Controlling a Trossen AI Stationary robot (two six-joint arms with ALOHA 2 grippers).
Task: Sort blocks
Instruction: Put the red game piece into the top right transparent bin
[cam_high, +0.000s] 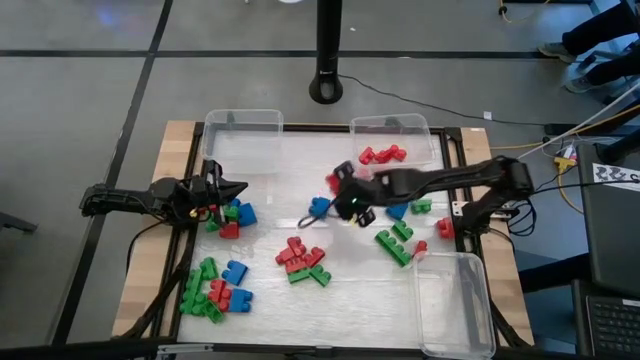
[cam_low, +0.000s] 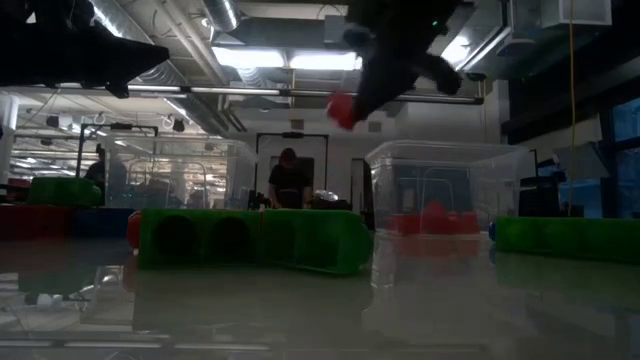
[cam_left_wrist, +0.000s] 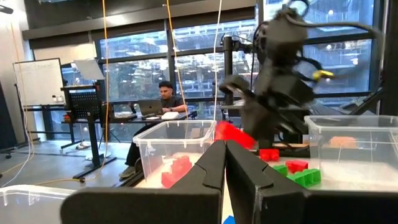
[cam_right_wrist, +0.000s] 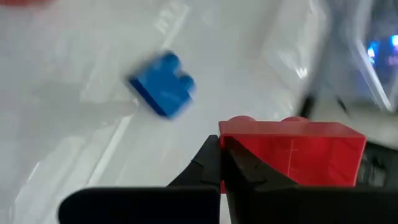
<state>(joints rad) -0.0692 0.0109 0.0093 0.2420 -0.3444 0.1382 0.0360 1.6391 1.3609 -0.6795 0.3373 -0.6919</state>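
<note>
1. The right gripper (cam_high: 336, 183) is clenched on a red block (cam_right_wrist: 292, 152), held above the table's (cam_high: 270, 215) middle, near one blue block (cam_right_wrist: 163, 84).
2. The left gripper (cam_high: 240, 186) is clenched on nothing, over the table's left side.
3. Three clear bins (cam_high: 242, 136) stand along the edges; one holds red blocks (cam_high: 382, 154).
4. No readable writing shows.

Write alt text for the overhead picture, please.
Seen from above, the right gripper holds a red block over mid-table. Red, green and blue blocks lie scattered between clear bins; the left gripper waits, shut.
</note>
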